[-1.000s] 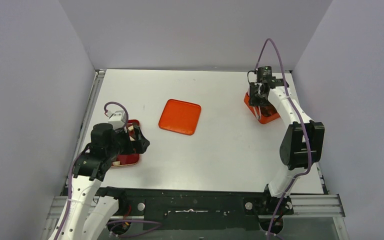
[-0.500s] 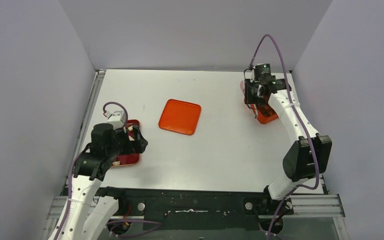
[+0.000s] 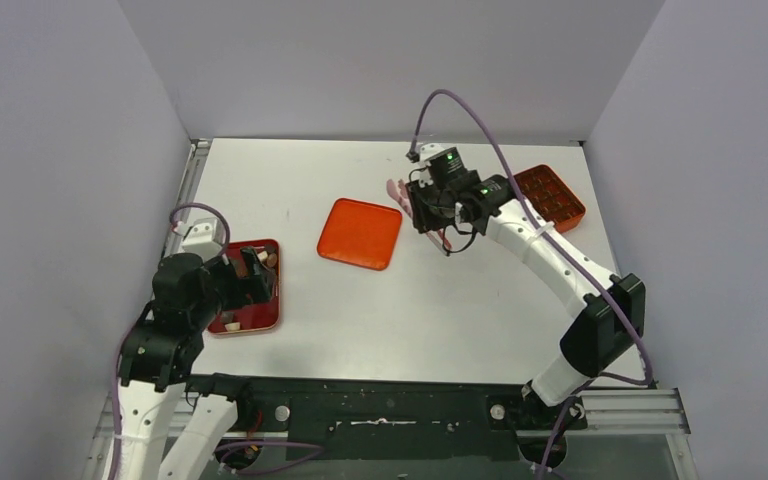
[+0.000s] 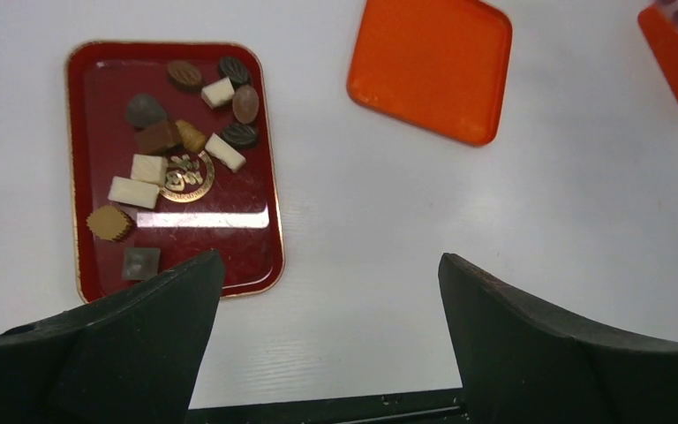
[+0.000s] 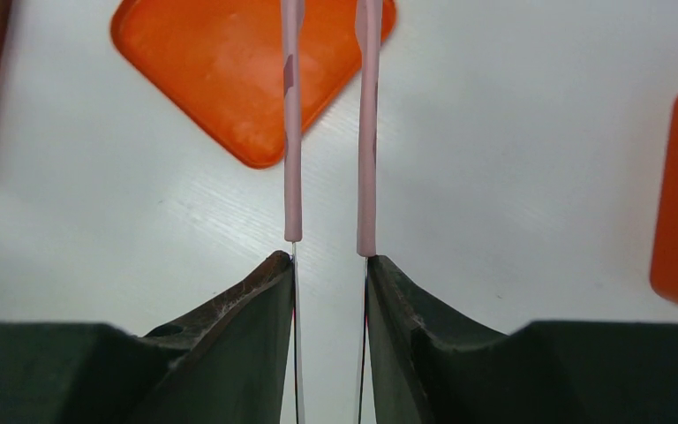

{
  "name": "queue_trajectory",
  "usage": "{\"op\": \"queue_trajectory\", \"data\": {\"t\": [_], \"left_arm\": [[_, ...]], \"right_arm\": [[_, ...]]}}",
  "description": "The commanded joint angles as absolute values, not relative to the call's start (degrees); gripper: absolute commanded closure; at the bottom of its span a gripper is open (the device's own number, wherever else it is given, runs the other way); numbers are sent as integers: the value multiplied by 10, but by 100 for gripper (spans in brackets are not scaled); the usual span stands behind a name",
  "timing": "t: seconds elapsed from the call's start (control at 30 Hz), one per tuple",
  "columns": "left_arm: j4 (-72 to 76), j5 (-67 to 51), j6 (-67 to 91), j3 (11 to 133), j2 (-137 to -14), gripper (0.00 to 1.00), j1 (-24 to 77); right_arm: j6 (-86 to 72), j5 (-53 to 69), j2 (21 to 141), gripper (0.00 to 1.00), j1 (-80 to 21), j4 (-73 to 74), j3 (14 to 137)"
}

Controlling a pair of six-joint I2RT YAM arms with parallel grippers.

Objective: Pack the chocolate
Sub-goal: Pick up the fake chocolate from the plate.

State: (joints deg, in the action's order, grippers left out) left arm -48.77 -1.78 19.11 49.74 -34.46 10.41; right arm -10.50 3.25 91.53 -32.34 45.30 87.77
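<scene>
First, locate the chocolate [image 4: 172, 141] loose on the red tray [image 4: 260, 247] at the left side of the table [image 3: 440, 300], close by the left gripper [image 4: 327, 291], spread wide and empty. Note the right gripper [image 5: 328, 261] clamped on the pink tongs [image 5: 291, 132], held in the air near the orange lid [image 5: 229, 79]. Guard against squeezing tiny chunks out of the thin tongs, nudging the tray, or clashing with the left gripper on approach.

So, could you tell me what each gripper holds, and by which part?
The right gripper pinches the pink tongs by both arms, their tips pointing forward. The left gripper is open, holding nothing.
</scene>
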Motion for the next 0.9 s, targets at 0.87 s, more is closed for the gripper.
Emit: {"op": "queue_trajectory", "data": {"t": [0.87], "left_arm": [[-499, 78, 209, 789, -266, 3, 118]], "right_arm": [[-139, -53, 1287, 68, -673, 521, 1289]]}}
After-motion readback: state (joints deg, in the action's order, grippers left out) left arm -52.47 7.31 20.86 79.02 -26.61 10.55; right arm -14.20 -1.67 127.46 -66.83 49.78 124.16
